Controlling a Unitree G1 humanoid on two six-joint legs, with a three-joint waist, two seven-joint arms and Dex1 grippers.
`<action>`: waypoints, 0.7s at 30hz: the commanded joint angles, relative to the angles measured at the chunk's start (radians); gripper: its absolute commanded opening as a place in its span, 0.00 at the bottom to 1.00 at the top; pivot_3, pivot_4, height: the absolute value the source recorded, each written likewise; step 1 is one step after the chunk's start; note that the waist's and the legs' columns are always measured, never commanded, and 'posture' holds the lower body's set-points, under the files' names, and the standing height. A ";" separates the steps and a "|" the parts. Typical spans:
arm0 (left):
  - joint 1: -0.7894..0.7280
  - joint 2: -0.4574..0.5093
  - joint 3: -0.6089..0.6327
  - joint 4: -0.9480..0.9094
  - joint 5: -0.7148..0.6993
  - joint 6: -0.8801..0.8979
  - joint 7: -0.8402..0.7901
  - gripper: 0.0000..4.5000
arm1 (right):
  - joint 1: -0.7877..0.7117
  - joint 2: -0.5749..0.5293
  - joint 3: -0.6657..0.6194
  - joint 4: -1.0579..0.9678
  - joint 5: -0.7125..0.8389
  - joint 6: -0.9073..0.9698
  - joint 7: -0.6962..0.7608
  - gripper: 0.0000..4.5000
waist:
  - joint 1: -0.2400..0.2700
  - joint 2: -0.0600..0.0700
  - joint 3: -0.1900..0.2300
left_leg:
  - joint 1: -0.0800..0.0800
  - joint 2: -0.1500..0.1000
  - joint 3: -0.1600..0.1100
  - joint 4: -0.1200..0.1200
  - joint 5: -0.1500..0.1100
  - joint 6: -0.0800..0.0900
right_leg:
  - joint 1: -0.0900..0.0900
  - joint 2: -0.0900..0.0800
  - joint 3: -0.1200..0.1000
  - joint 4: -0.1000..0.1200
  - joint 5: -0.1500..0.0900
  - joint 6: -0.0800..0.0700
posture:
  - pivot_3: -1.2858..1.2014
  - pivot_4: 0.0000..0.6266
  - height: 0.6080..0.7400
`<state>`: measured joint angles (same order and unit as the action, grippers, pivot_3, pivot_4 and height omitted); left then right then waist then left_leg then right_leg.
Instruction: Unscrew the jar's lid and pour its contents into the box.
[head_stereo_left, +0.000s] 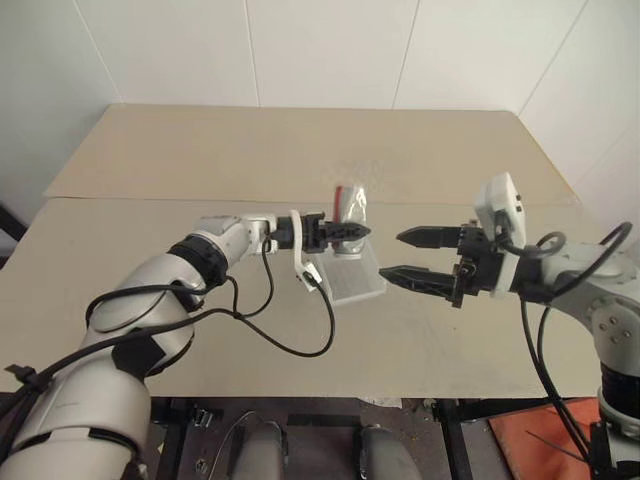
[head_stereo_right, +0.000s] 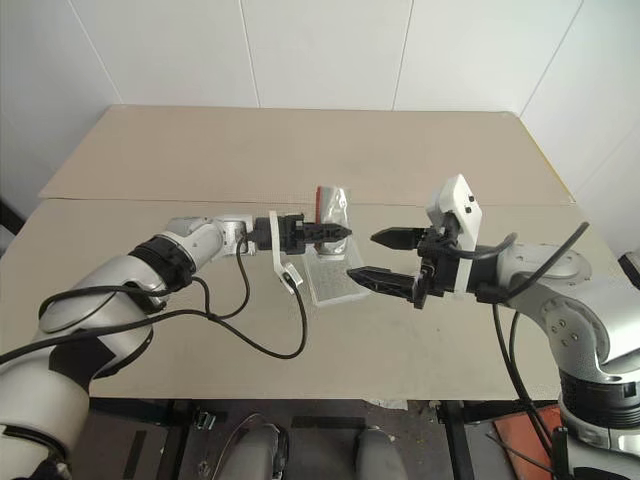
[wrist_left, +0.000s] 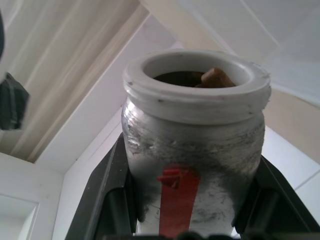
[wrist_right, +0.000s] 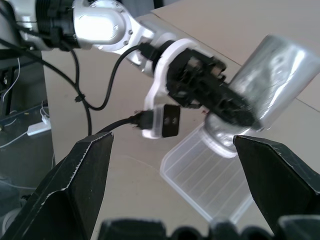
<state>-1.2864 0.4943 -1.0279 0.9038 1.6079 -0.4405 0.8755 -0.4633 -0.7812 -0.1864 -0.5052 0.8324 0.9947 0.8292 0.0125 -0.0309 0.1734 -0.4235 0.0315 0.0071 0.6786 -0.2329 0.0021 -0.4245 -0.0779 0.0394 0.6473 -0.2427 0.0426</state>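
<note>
Plainly, the left gripper (head_stereo_left: 350, 231) at the middle of the left eye view is clamped on the small clear cylindrical jar with a red label (head_stereo_left: 349, 211), its two black fingers (wrist_left: 107, 195) pressed to either side of the glass. The jar is tipped over, base up and open mouth slanting down toward the small shallow square box of translucent white plastic (head_stereo_left: 355, 280), which lies on the tan table (head_stereo_left: 150, 240) just under and slightly below-centre in that view. In the left wrist view the jar's white threaded rim is bare, with no cap on it, and a small brown nut-like piece (wrist_left: 217, 77) sits just inside the mouth against a darker mass; how many pieces are in there I cannot tell. The ribbed floor of the box looks bare in the right wrist view (wrist_right: 210, 172), though the gripper's own fingers cover part of it. Right of centre, the right gripper (head_stereo_left: 395, 254) hangs in the air with its fingers spread wide apart and nothing between them, pointing toward the jar and near it, not touching.
</note>
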 joint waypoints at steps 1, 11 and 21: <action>-0.040 -0.005 0.045 0.013 -0.081 -0.022 -0.019 0.43 | 0.015 -0.027 -0.015 -0.026 0.004 -0.036 0.011 1.00 | 0.000 0.000 0.000 | 0.000 0.000 0.000 0.000 0.000 0.000 | 0.000 0.000 0.000 0.000 0.000 0.000 | 0.52 0.24 1.00; 0.158 -0.086 0.653 -0.048 -1.148 -0.052 -0.932 0.43 | 0.009 -0.062 0.065 0.032 -0.110 -0.122 0.036 1.00 | -0.007 0.000 0.000 | 0.001 0.001 0.001 0.001 0.000 0.000 | 0.000 0.000 0.000 0.000 0.000 0.000 | 0.52 0.24 1.00; 0.429 -0.163 1.025 -0.740 -1.727 1.039 -1.309 0.43 | 0.007 -0.047 0.081 0.032 -0.097 -0.111 0.034 1.00 | -0.026 0.000 0.000 | 0.002 0.001 -0.001 0.002 0.000 0.000 | 0.002 0.001 0.000 0.002 0.000 0.000 | 0.52 0.24 1.00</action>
<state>-0.8687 0.3366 -0.0293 0.2428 -0.0866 0.5509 -0.4320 -0.4527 -0.8298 -0.0899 -0.4497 0.7216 0.8955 0.8672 -0.0132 -0.0304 0.1731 -0.4213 0.0323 0.0056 0.6809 -0.2327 0.0020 -0.4217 -0.0773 0.0394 0.6486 -0.2425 0.0423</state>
